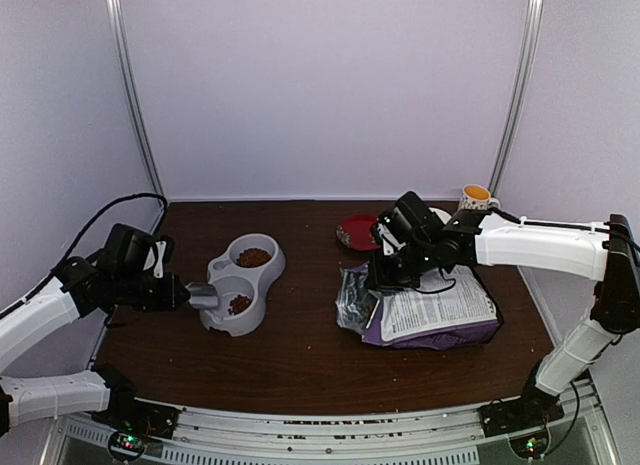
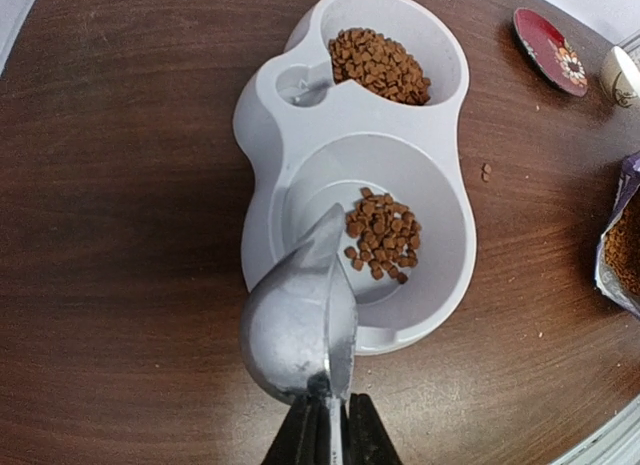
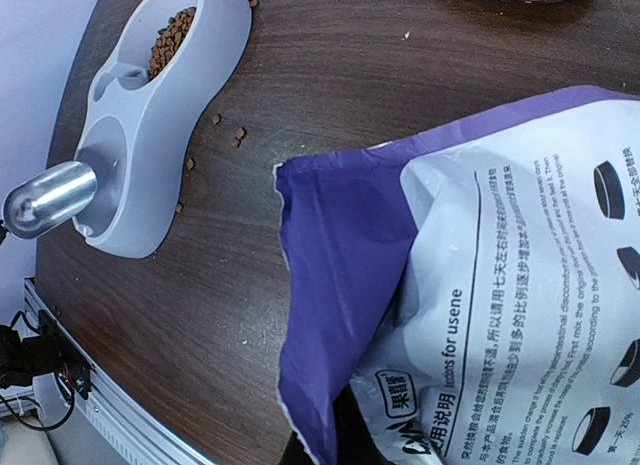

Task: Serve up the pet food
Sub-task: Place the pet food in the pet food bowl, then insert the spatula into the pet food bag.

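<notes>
Two heaps of pet food (image 2: 383, 233) sit in the feeder (image 2: 270, 115), one per well: a fuller pile in the far well, a thin scatter in the near one. My L hand (image 2: 328, 425) is clamped tight on the handle of the metal scoop (image 2: 300, 325), w/ the scoop rolled on its side over the feeder's near rim, tip reaching over the near well. A few stray pellets (image 3: 238, 135) lie on the bench (image 1: 300, 355) just beside the feeder, on its bag side. R hand (image 1: 385, 275) is down at the open end of the purple bag (image 3: 500, 285), right of the feeder. Its fingers are pinched shut, and the bag fills the wrist cam. Red plate (image 1: 355, 232) and mug (image 1: 477, 197) sit further right of the feeder, behind the bag.
</notes>
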